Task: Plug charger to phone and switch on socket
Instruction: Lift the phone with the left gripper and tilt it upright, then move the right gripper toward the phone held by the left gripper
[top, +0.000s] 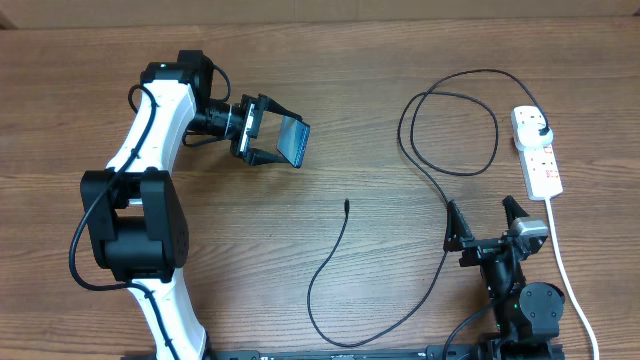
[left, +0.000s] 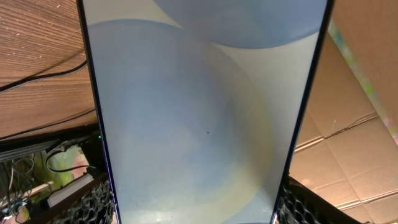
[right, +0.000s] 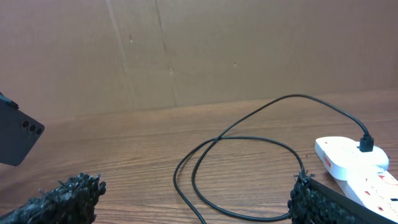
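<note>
My left gripper (top: 262, 130) is shut on the phone (top: 292, 140) and holds it above the table at the upper left. Its pale blue screen (left: 199, 112) fills the left wrist view, and its dark back with camera lenses (right: 17, 140) shows in the right wrist view. The charger, a thin black cable (top: 440, 185), loops across the right of the table; its free tip (top: 346, 205) lies mid-table and its black plug (top: 541, 130) sits in the white socket strip (top: 538, 152). The cable loop (right: 236, 168) and strip (right: 354, 163) show in the right wrist view. My right gripper (top: 485, 222) is open and empty at the lower right.
The strip's white cord (top: 565, 270) runs down the right edge past my right arm. A cardboard wall (right: 186, 50) stands behind the table. The cable's lower bend (top: 330, 335) reaches near the front edge.
</note>
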